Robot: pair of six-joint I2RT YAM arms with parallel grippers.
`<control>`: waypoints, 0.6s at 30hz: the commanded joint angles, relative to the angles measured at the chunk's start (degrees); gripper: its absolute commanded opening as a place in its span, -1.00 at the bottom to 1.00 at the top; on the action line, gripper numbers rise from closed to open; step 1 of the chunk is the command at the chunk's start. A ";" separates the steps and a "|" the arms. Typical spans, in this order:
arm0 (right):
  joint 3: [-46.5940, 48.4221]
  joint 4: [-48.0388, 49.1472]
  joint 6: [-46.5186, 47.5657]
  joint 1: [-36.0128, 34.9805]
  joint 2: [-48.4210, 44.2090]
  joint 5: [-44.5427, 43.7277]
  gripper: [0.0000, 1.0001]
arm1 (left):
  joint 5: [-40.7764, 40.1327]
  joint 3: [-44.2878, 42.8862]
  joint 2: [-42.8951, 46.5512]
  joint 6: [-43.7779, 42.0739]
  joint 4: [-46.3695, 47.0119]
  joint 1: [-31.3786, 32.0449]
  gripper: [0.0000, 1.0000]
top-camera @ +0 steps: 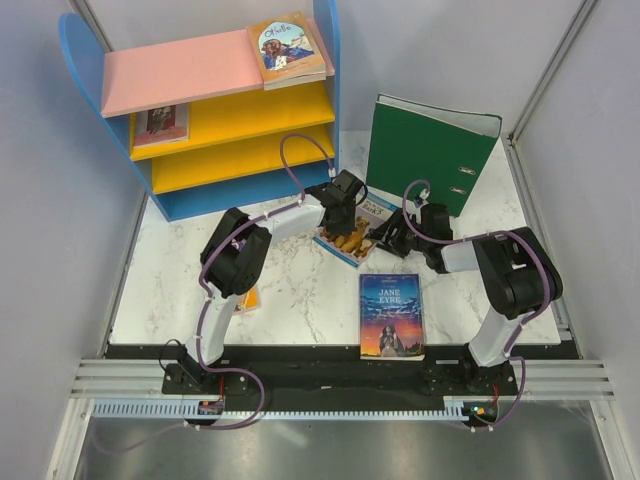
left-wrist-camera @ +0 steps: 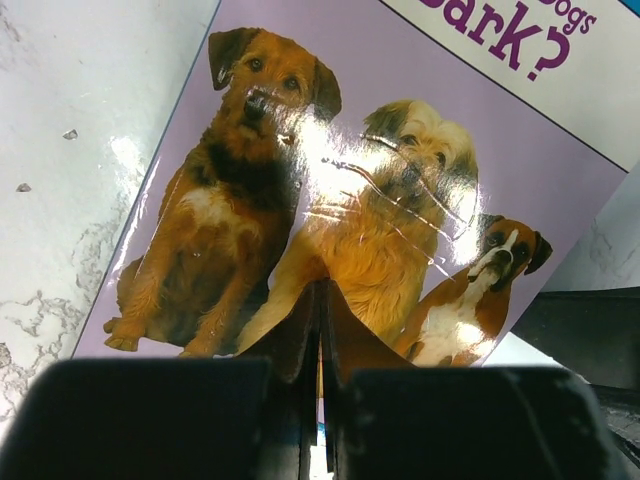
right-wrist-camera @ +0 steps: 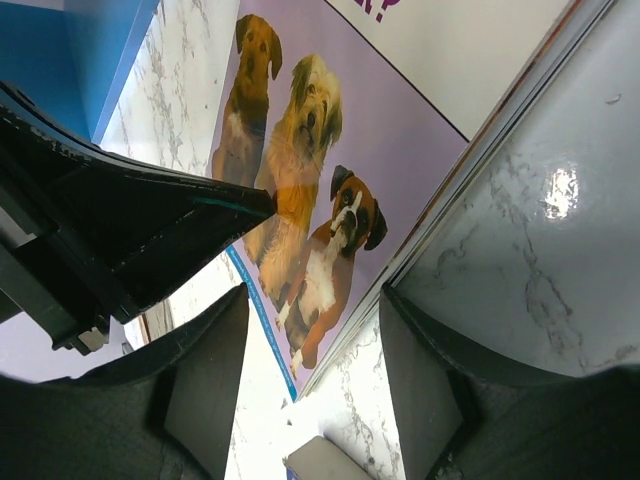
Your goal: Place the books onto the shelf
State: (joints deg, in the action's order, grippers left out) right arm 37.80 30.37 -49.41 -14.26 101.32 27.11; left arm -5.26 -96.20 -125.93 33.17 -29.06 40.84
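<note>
Dog book (top-camera: 350,242) lies flat mid-table, cover up, between the two arms and near the foot of the shelf (top-camera: 250,115). Left gripper (top-camera: 343,220) is shut with its fingertips on top of the cover. The left wrist view shows the cover lying flat at the shut fingers (left-wrist-camera: 200,420). Right gripper (top-camera: 388,236) is at the other end with its jaws apart. The book's corner shows between its fingers (right-wrist-camera: 200,410), and I can't see any contact.

Likely step: getting this thin book off the surface.
- The right should close on the corner with one finger under the edge.
- The left shouldn't drag, or the cover creases.
- Lift level.

Othello (top-camera: 285,48) is on the pink top board. Jane Eyre (top-camera: 391,315) lies flat at the near edge.

Table (top-camera: 300,290) is white marble-look, glossy with glare, so the book lies flush with little edge to get under. Green binder (top-camera: 425,150) stands just behind the right gripper, and grey walls (top-camera: 590,180) close in on both sides, so room is tight.
</note>
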 commanded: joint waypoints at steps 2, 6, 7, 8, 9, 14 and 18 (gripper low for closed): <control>3.15 3.55 -1.92 -1.47 0.99 1.36 0.22 | 1.57 -0.48 -3.27 -1.88 -1.70 0.38 -0.96; 2.54 5.40 -3.06 -2.00 0.46 -0.39 0.18 | 0.60 0.14 -3.88 -3.02 -2.67 0.56 -0.96; 2.45 6.01 -3.32 -2.17 0.29 -0.83 0.18 | 0.60 0.49 -3.89 -3.11 -2.93 0.82 -0.96; 2.45 6.36 -3.50 -2.35 -0.24 -1.44 0.17 | 0.77 1.01 -3.89 -3.20 -3.11 0.91 -0.96; 2.54 6.80 -3.68 -2.44 -0.42 -1.80 0.17 | 0.86 1.45 -3.97 -3.20 -3.20 1.08 -0.96; 2.72 9.26 -4.73 -3.40 -1.12 -2.42 0.15 | 2.09 3.30 -4.41 -3.02 -3.28 1.87 -0.96; 2.63 10.32 -5.26 -4.02 -1.65 -2.42 0.13 | 2.36 3.22 -4.76 -3.02 -3.37 2.31 -0.96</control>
State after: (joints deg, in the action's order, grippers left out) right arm 38.44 32.14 -52.27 -15.90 101.97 22.09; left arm -5.54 -95.98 -126.19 31.88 -28.34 41.06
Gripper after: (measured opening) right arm 0.574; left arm 0.025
